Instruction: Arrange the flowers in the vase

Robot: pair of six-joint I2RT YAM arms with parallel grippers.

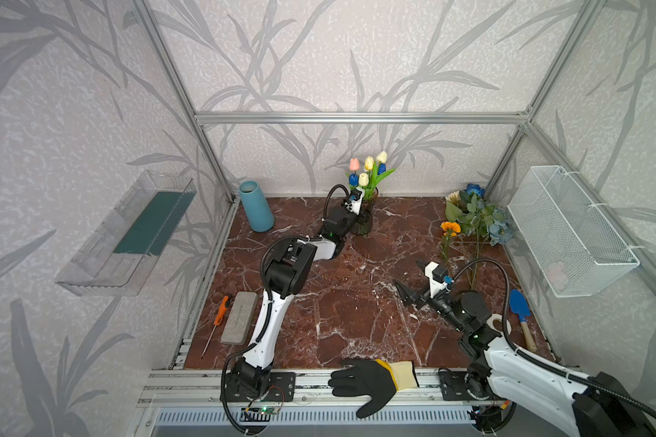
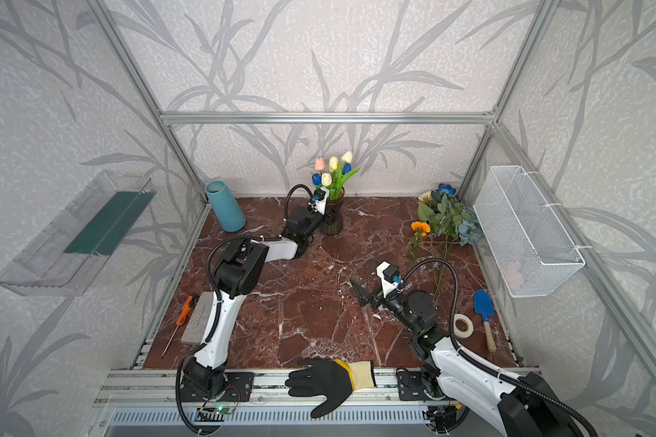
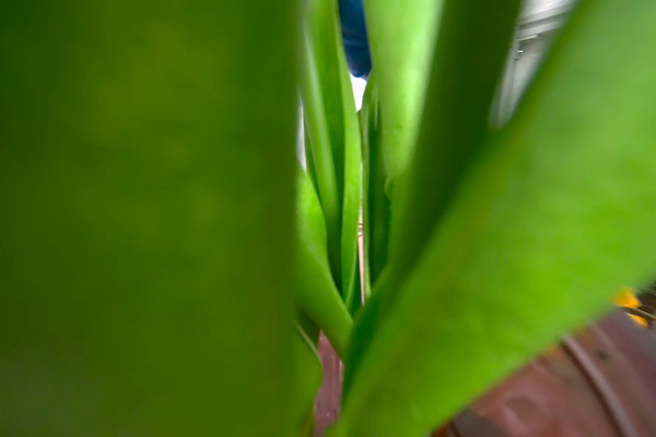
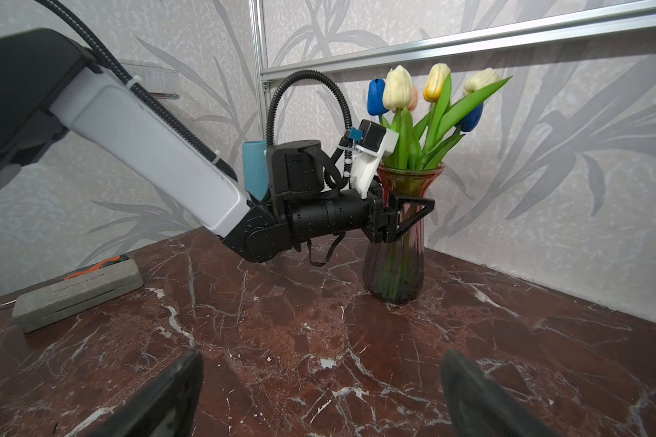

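A purple-brown glass vase (image 1: 365,226) (image 2: 333,226) (image 4: 394,272) stands at the back of the table and holds several tulips (image 1: 368,170) (image 2: 334,168) (image 4: 425,98), pink, yellow, cream and blue. My left gripper (image 1: 365,216) (image 2: 331,216) (image 4: 409,212) is shut on the vase just below its neck. The left wrist view shows mostly blurred tulip leaves (image 3: 508,234). More flowers lie at the back right: an orange marigold (image 1: 450,227), a dusty-blue bunch (image 1: 500,227), a deep-blue rose (image 1: 475,189) and a cream daisy (image 1: 453,196). My right gripper (image 1: 406,291) (image 2: 362,293) (image 4: 319,397) hangs open over bare table.
A light-blue ceramic container (image 1: 256,206) stands at the back left. An orange screwdriver (image 1: 220,310) and a grey block (image 1: 239,318) lie front left. A blue trowel (image 1: 521,314) and a tape roll (image 2: 462,325) lie right. A black glove (image 1: 368,382) rests on the front rail. A wire basket (image 1: 569,227) hangs on the right wall.
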